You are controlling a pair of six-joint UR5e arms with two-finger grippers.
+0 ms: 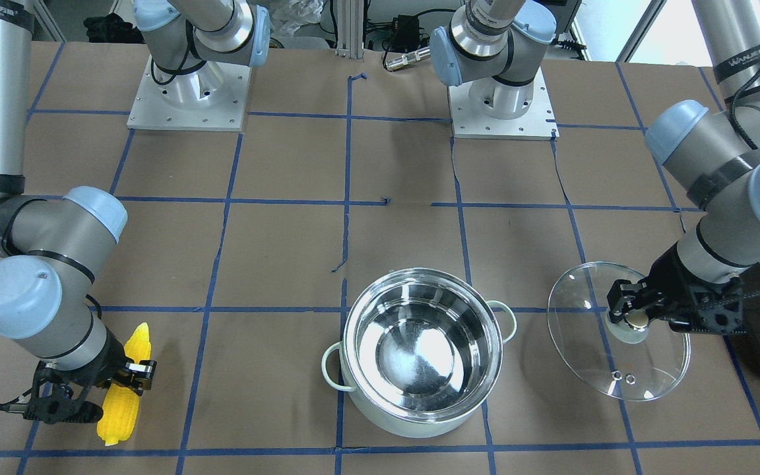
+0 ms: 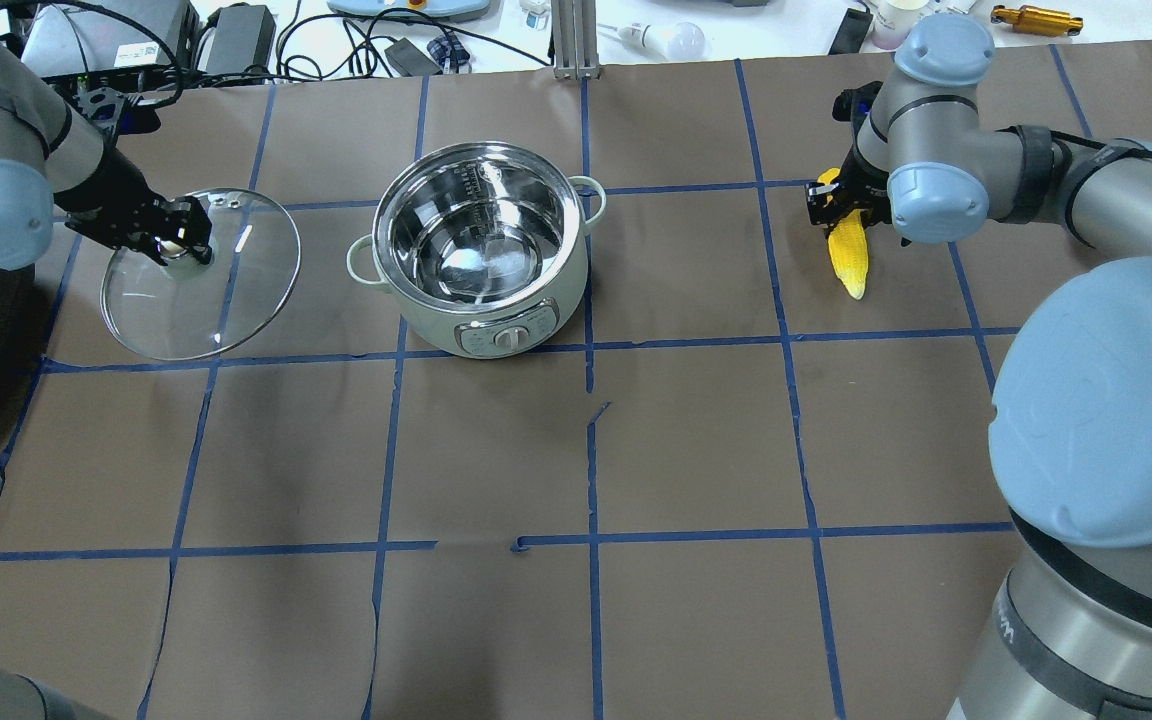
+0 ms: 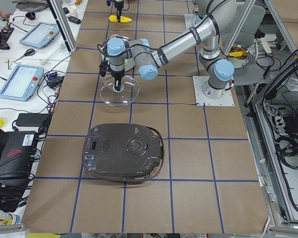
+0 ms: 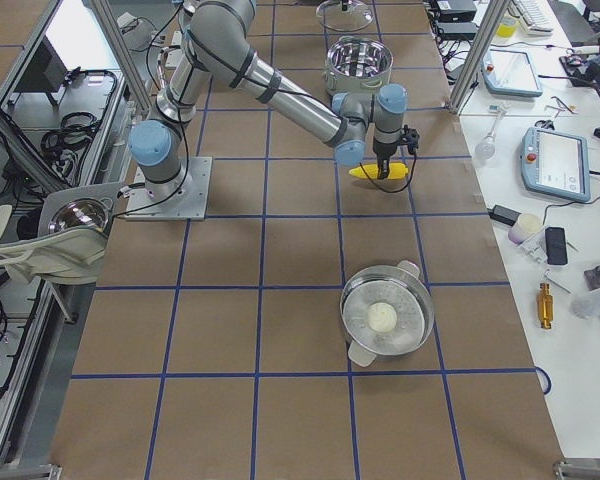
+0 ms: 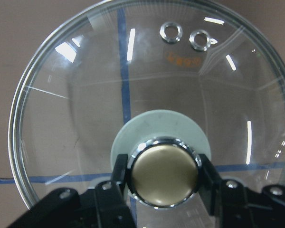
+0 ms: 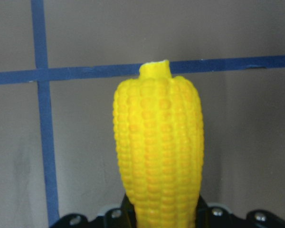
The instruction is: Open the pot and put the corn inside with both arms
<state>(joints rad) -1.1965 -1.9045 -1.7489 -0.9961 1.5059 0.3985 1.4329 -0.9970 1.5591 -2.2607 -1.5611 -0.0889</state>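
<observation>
Seen from overhead, the left gripper (image 2: 176, 235) is pinching the knob (image 5: 164, 176) of the glass lid (image 2: 236, 290), its jaws closed snugly on either side, and is holding the lid tilted at the pot's 9 o'clock, clear of the rim. The pot (image 2: 556, 300) is standing uncovered with its steel bowl showing nothing inside. At its 3 o'clock, well apart, the right gripper (image 2: 841, 210) is closing around the middle of the corn (image 2: 851, 260), the cob filling the gap between the fingers and its tapered end pointing toward 6 o'clock. Whether the cob is resting on the table (image 2: 696, 440) or just off it cannot be told. The step in hand looks to be carrying the corn over. Doing it well likely means lifting straight up first, travelling toward 9 o'clock above rim height, tipping the cob so it drops lengthwise into the bowl, and releasing low, while the left arm is parking the lid out of the path.
</observation>
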